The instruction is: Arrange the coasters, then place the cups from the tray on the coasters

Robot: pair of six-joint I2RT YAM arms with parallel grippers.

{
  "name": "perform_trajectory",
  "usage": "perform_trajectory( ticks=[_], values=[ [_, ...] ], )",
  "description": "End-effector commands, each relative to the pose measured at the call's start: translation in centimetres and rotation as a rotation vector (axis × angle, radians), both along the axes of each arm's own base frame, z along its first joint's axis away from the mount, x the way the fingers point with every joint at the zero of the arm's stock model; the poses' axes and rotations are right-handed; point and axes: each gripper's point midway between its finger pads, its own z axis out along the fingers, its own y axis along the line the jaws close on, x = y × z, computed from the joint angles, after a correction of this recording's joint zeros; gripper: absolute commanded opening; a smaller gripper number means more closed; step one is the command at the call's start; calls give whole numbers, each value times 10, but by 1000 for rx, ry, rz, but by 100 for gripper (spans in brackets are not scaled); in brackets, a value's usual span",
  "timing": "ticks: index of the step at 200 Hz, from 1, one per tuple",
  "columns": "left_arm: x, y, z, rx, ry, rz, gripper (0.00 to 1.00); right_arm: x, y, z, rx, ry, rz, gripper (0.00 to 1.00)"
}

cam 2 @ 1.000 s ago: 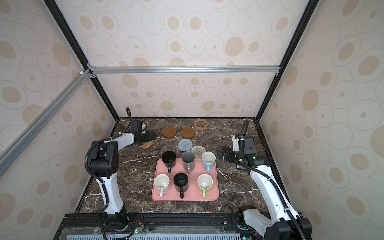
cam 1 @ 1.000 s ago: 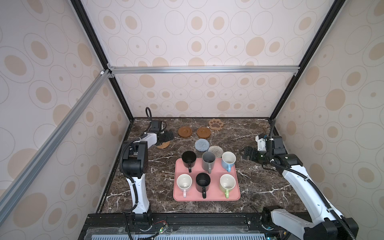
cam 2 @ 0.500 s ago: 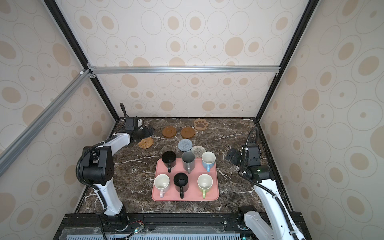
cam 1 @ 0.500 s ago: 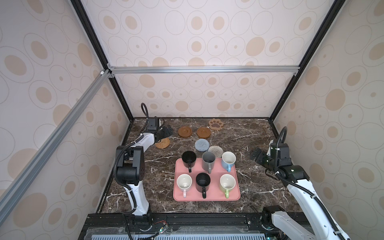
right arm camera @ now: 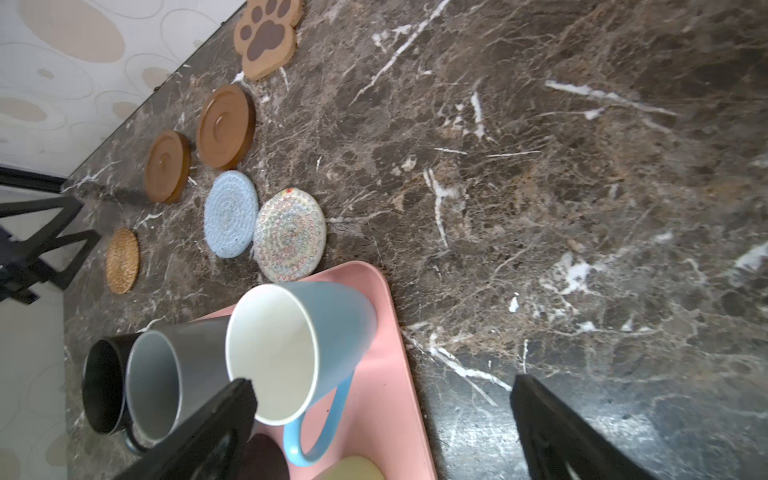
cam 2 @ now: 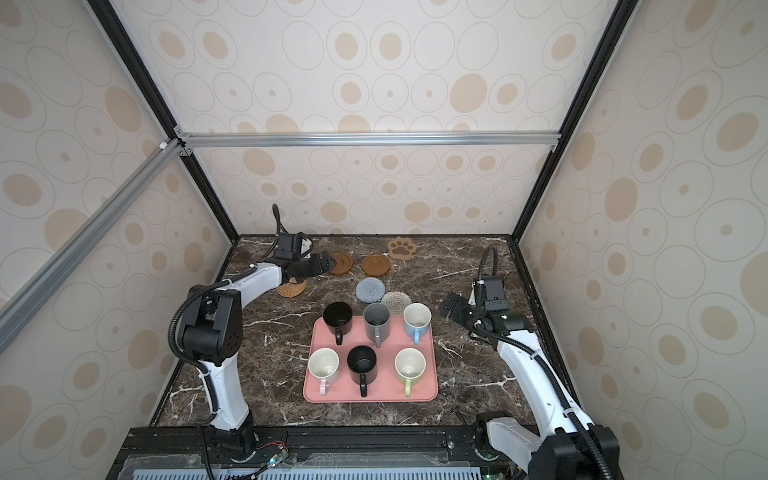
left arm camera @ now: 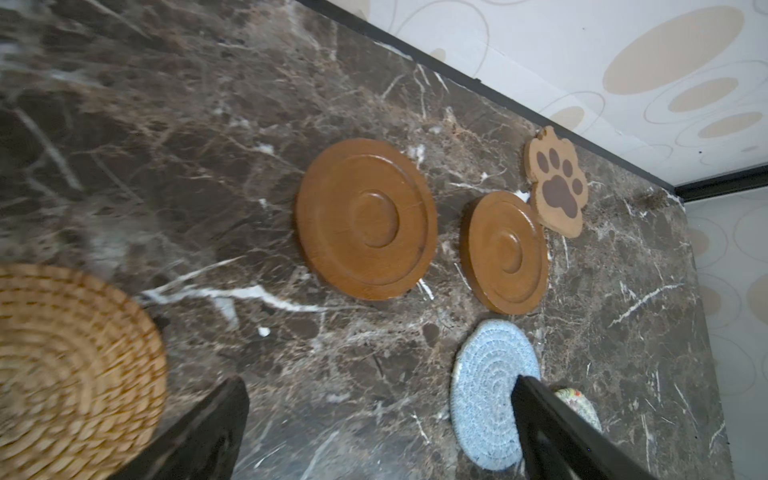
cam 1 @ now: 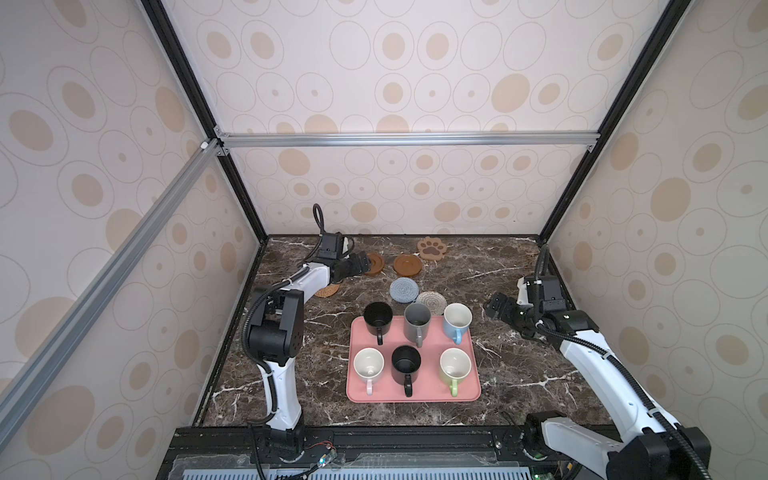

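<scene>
- My left claw [cam 1: 360,263] is wide open and holds nothing; it hangs over the table [cam 1: 519,374] behind the tray [cam 1: 426,392], to the left.
- My right claw [cam 1: 497,308] is wide open too and empty, just right of the tray.
- All six cups [cam 1: 407,365] stand on the tray; six coasters [cam 1: 404,290] lie behind it.
</scene>
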Motion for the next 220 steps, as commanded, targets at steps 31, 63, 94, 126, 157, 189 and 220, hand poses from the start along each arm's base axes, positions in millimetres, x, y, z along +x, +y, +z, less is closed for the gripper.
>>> perform_trajectory(
  ticks=[31, 63, 94, 126, 157, 189, 220],
  values=[
    [40, -30, 5, -90, -71, 27, 100, -1, 22, 18, 78, -42, 100, 100],
    [56, -51, 2, -130, -95, 24, 100, -5, 27, 19, 107, -42, 119, 100],
    [67, -63, 3, -162, -136, 55, 100, -7, 27, 18, 107, -36, 124, 100],
    [78, -68, -14, -191, -109, 95, 100, -9, 28, 17, 113, -31, 122, 100],
    [84, -77, -25, -212, -89, 113, 100, -9, 28, 18, 114, -29, 126, 100],
    [84, -75, -41, -213, -49, 174, 100, -11, 29, 17, 124, -24, 128, 100],
    [78, -72, -51, -231, -16, 217, 100, -13, 28, 15, 117, -17, 124, 100]
  ],
)
